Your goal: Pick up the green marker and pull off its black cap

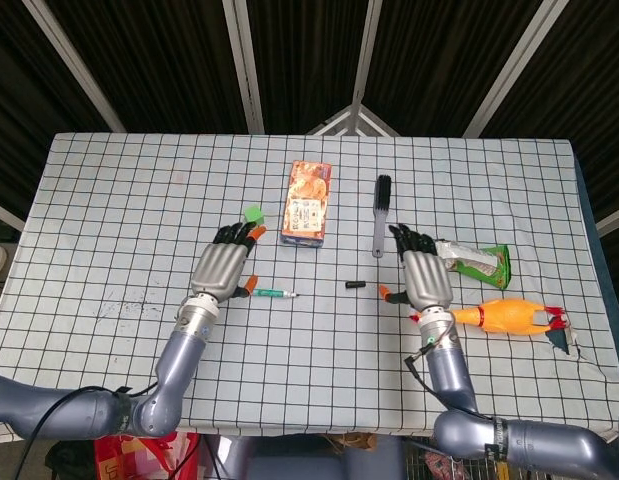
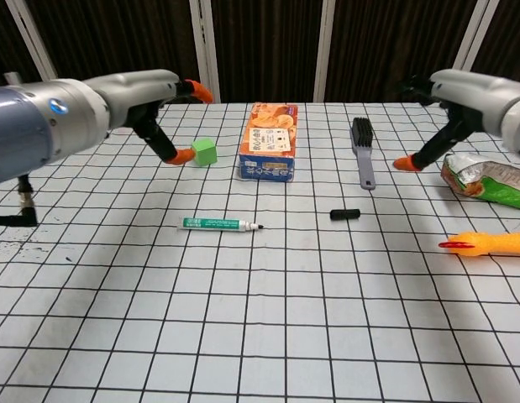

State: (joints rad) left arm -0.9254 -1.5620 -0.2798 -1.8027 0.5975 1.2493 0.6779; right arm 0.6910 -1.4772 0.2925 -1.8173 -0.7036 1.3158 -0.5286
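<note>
The green marker (image 1: 270, 294) (image 2: 219, 224) lies flat on the checked table, uncapped, its dark tip pointing right. Its black cap (image 1: 355, 287) (image 2: 344, 215) lies apart on the cloth, a hand's width to the right. My left hand (image 1: 223, 268) (image 2: 146, 99) hovers open just left of the marker, fingers spread and holding nothing. My right hand (image 1: 423, 279) (image 2: 449, 105) hovers open to the right of the cap, also holding nothing.
An orange snack box (image 1: 307, 203) (image 2: 270, 140) and a green cube (image 1: 253, 213) (image 2: 204, 151) sit behind the marker. A black brush (image 1: 380, 214) (image 2: 362, 150) lies behind the cap. A green packet (image 1: 474, 261) (image 2: 485, 180) and a rubber chicken (image 1: 504, 316) (image 2: 486, 244) lie at the right.
</note>
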